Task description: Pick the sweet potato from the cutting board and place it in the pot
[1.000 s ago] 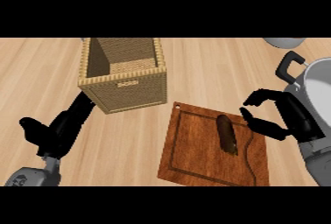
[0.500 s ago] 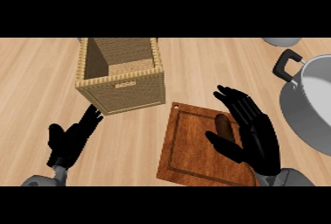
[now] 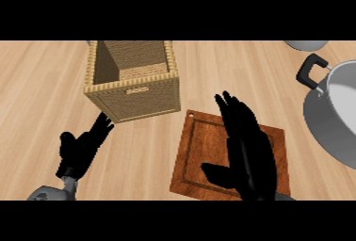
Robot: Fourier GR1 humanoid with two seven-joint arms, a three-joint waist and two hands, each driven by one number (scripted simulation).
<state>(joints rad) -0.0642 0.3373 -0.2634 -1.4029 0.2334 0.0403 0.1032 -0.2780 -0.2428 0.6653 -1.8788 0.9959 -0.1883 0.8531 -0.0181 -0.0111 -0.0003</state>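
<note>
The brown wooden cutting board [image 3: 201, 150] lies low in the middle of the counter. My right hand [image 3: 246, 150] hovers flat over it with straight fingers pointing away from me, thumb out to the left. The sweet potato is hidden; no part of it shows beneath or beside the hand. The grey metal pot [image 3: 337, 117] with a black handle [image 3: 309, 70] stands at the right edge, partly cut off. My left hand [image 3: 80, 150] is at the lower left, fingers straight, holding nothing.
A tall woven basket [image 3: 135, 92] with an open top stands behind and left of the board. A grey round object [image 3: 306, 44] peeks in at the top right. Bare wooden counter lies between the basket and the pot.
My right hand has swung from beside the pot, fingers curled, to a flat open pose over the board, covering the sweet potato. My left hand has stayed roughly in place at the lower left.
</note>
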